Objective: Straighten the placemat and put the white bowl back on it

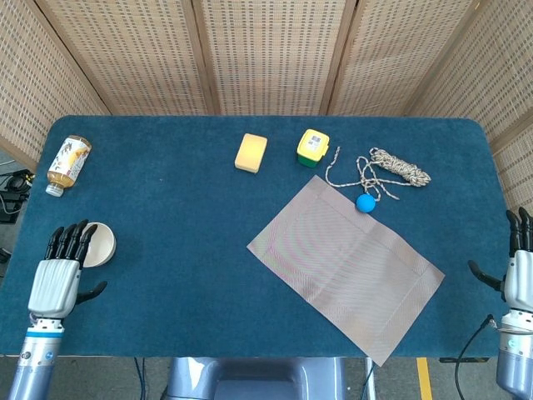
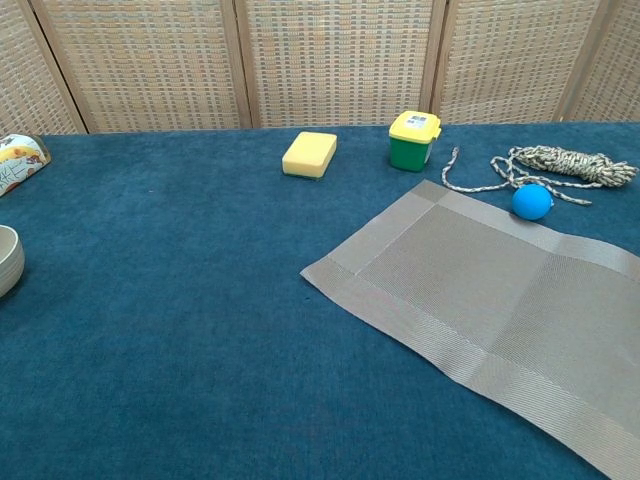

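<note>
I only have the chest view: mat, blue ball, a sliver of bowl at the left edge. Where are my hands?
Observer: In the head view the left hand sits at the table's near left, fingers reaching the white bowl.
Operator: Holding it?
Observer: No, the fingers are straight beside its rim, not wrapped around it.
Operator: And the right?
Observer: The right hand is over the table's right edge, clear of the placemat, holding nothing.
</note>
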Controlling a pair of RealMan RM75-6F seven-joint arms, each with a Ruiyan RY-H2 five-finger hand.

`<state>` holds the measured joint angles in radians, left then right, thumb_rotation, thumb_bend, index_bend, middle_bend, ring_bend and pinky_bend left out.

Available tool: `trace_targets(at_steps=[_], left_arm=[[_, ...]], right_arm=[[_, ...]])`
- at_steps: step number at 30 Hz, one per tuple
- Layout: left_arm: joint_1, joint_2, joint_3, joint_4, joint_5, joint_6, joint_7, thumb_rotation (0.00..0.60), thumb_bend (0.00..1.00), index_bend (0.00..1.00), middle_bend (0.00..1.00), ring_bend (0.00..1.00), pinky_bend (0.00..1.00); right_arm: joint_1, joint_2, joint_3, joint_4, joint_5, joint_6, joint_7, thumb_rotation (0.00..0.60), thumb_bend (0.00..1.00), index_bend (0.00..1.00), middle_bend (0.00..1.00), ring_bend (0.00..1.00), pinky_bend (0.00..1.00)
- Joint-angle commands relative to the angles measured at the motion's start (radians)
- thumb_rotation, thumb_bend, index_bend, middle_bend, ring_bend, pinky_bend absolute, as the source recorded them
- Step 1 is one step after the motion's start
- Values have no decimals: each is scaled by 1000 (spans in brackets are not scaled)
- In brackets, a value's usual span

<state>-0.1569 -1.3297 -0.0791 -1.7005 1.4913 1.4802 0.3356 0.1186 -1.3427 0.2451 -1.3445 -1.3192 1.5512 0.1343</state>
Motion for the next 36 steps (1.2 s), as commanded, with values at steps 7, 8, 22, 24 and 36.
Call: trace_targets(at_steps=[7,8,22,24,36], left_arm=[[-106,25,-58,-87,9,-100,117,600,4,0,0,0,0],[-129,17,-71,-94,5,-121,142,600,0,0,0,0,0],[-440,-190,-192,5,-194,-437,370,600,0,0,0,0,0],[-475,-214,-197,26,-223,-466,393,600,0,0,0,0,0],[-649,-382,-191,224,-345,-551,557,600,1,3,0,0,0]], right_arm=[[-32,51,-17,-97,-81,81,13,600,271,54,0,0,0],[-34,56,-19,-103,-85,82,18,600,270,54,0,0,0],[-50,103,-28,-153,-97,68,77,600,260,54,0,0,0],[-52,106,-29,-158,-103,74,78,600,260,54,0,0,0],[-58,119,-16,-158,-98,83,109,600,260,54,0,0,0]])
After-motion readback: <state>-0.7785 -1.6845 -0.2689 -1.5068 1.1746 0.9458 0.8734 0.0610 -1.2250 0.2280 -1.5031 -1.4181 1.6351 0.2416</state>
